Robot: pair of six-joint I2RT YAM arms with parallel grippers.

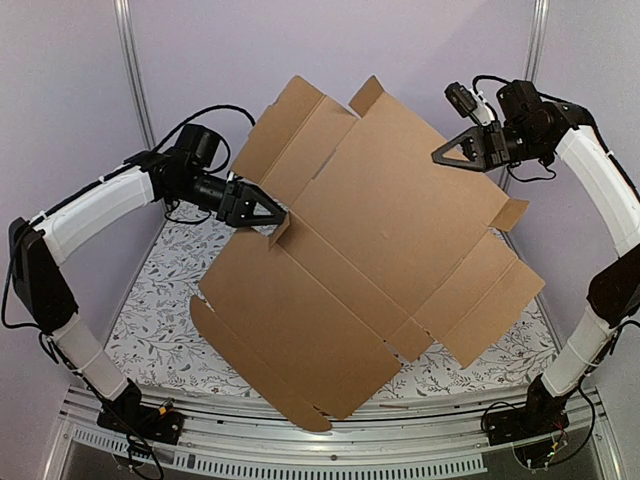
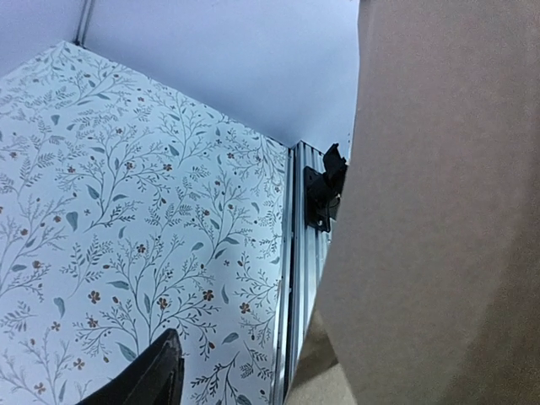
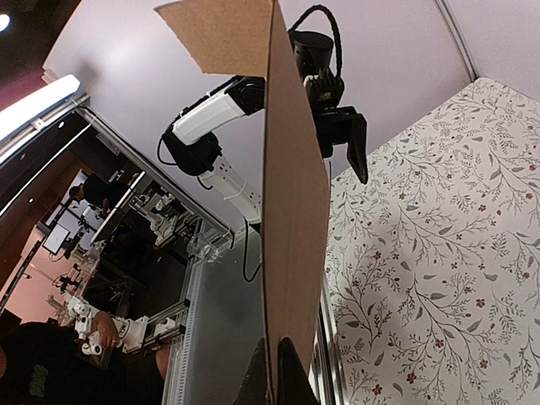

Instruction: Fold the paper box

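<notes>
We judge this an early step: the paper box (image 1: 380, 250) is an unfolded die-cut sheet, no wall or flap raised into a box shape, and it is held off the floral table cover (image 1: 160, 310) at a tilt, filling the centre of the overhead view from the upper middle down to the lower left. The right gripper (image 1: 447, 152), in the upper right of that view, carries it. In the right wrist view its fingers are closed tight on the sheet's edge at the bottom centre of the frame, with the cardboard rising edge-on between them. The left gripper (image 1: 275, 212) sits at the sheet's left edge, just beside a small tab (image 1: 281, 232) that sticks out there. Its fingers are apart: in the left wrist view the one finger (image 2: 148, 375) we can see lies at the lower left, clear of the cardboard that fills the right side. The other finger is hidden, so we cannot tell whether it touches the sheet. To us the sheet looks supported by one pinch only, which makes it likely to swing or sag. The next move, as we judge it, calls for the left gripper to close on that left edge or tab so that both arms can lay the sheet flat or start creasing a side panel along its score line.
</notes>
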